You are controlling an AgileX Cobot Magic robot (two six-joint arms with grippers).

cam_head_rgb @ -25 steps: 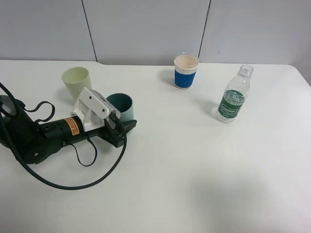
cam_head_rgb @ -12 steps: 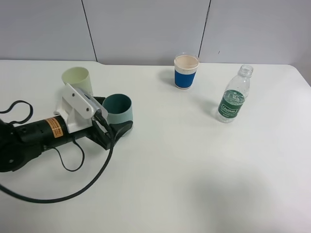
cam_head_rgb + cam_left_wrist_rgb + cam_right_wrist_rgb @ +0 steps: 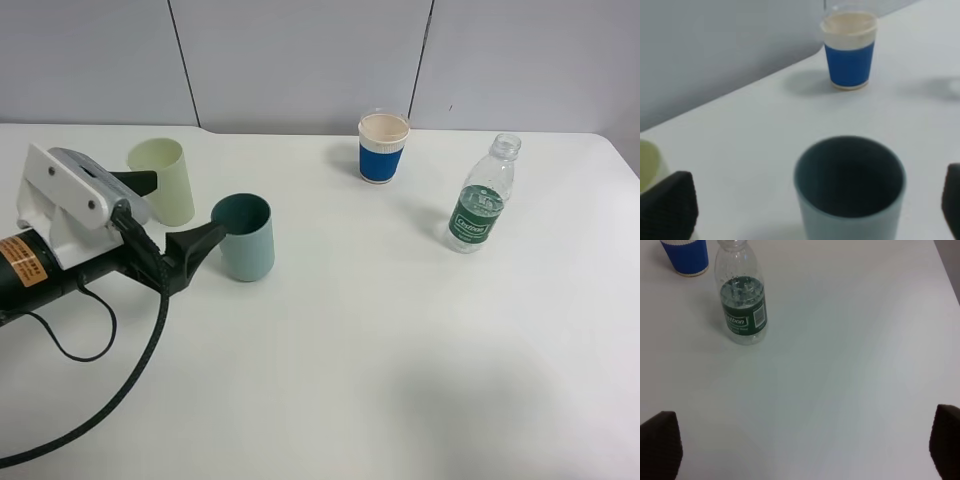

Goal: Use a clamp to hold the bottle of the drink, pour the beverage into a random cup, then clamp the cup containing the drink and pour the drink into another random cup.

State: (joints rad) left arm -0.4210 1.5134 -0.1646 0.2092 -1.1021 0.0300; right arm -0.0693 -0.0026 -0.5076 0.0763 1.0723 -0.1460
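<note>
Teal plastic tumbler (image 3: 246, 236) stands upright and free at left beside the pale yellow-green tumbler (image 3: 164, 180), clear green-label bottle (image 3: 483, 196) far right, both grippers' jaws apart and empty, so pouring looks finished.

We see bright, even light and soft shadows; beyond the blurred left fingers (image 3: 667, 207), the paper cup (image 3: 849, 50) looks slightly soft.

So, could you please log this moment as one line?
left end effector: open, clear of teal cup | right end effector: open, empty | bottle: upright
</note>
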